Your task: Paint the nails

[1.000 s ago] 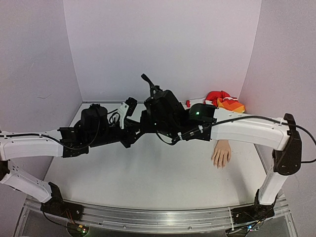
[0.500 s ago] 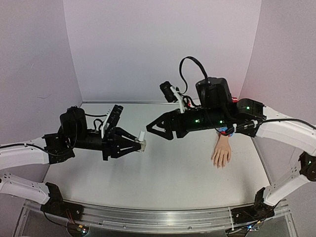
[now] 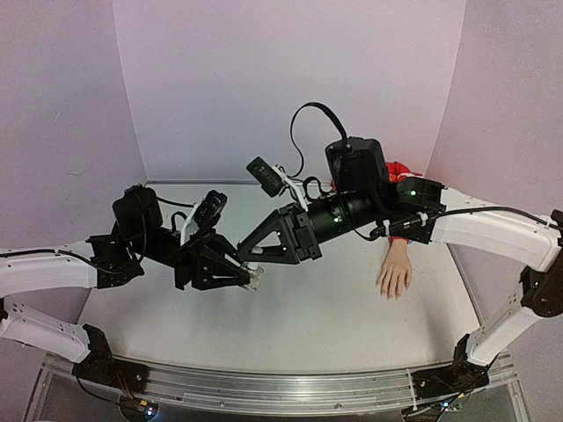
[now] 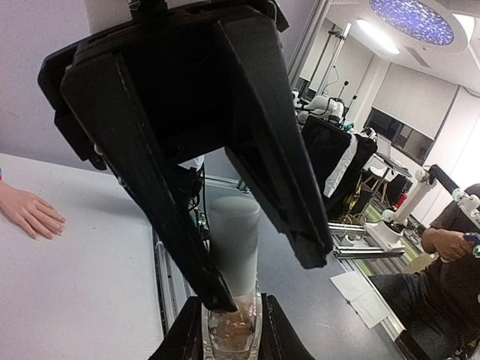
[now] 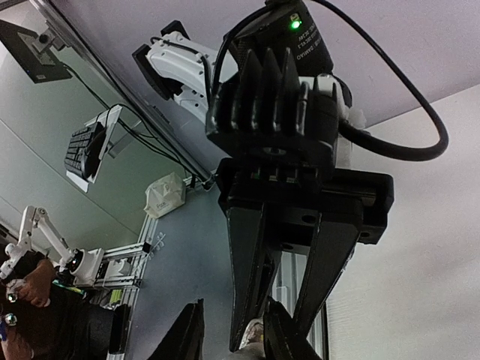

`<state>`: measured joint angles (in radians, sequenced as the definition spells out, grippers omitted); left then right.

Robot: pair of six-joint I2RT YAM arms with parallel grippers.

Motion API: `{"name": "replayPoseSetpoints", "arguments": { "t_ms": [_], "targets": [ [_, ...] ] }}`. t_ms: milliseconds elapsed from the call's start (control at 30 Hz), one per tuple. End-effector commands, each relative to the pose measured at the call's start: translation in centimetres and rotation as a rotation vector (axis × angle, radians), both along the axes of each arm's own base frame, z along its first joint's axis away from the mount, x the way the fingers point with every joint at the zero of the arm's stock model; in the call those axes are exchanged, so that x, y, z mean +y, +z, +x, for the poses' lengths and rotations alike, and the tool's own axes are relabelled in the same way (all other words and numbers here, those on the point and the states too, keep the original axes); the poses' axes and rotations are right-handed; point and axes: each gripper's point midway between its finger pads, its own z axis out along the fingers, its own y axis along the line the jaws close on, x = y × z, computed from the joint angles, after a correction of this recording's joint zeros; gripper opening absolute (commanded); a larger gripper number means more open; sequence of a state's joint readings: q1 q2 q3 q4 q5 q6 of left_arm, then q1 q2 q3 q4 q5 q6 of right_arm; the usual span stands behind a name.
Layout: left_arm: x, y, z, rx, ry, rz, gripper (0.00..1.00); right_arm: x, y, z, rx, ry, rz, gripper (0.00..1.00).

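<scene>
1 bottle (image 4: 232, 331) clamped in left pincer (image 3: 247, 277), right pincer (image 3: 252, 260) astride cap (image 4: 232, 240) — grip unclear, fake hand (image 3: 395, 272) apart

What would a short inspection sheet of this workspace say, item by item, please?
Surface: white table top.
Job's things: fake hand lies at right, nails too small to judge; small clear bottle with white cap on.
Clutter: red and orange cloth item at back right, mostly hidden behind the right arm.
Grippers: left gripper shut on the bottle; right gripper straddles the cap, grip unclear.
Cables: black cable loops above the right wrist.
Surroundings: lilac walls; seated person beyond the table.
</scene>
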<state>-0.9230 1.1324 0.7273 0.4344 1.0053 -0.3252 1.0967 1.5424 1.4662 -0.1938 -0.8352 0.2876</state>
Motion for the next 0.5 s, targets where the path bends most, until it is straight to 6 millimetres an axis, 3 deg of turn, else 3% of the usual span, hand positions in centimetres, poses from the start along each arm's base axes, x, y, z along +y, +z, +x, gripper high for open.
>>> {"name": "replayPoseSetpoints", "arguments": {
  "t_ms": [0, 133, 233, 333, 400, 467],
  "targets": [
    [0.3, 3.7, -0.4, -0.065, -0.025, -0.105, 0.00, 0.4, 2.5, -1.5, -0.031, 0.084, 0.089, 0.24],
    [0.2, 4.1, 0.3, -0.066, 0.029, -0.116, 0.00, 0.5, 2.0, -1.1, -0.041, 0.053, 0.081, 0.06],
    [-0.1, 4.6, 2.8, -0.060, 0.201, -0.114, 0.00, 0.6, 1.3, -0.5, -0.059, 0.001, 0.069, 0.00],
    [0.3, 4.8, 7.3, -0.062, 0.487, -0.089, 0.00, 1.0, -0.2, 1.4, -0.057, -0.126, 0.022, 0.00],
    [1.9, 4.8, 11.8, -0.060, 0.776, -0.068, 0.00, 1.3, -2.3, 4.6, -0.049, -0.319, -0.044, 0.00],
    [4.7, 4.5, 16.4, -0.058, 1.092, -0.024, 0.00, 0.9, -5.2, 8.2, -0.024, -0.559, -0.138, 0.00]
  ]
}}
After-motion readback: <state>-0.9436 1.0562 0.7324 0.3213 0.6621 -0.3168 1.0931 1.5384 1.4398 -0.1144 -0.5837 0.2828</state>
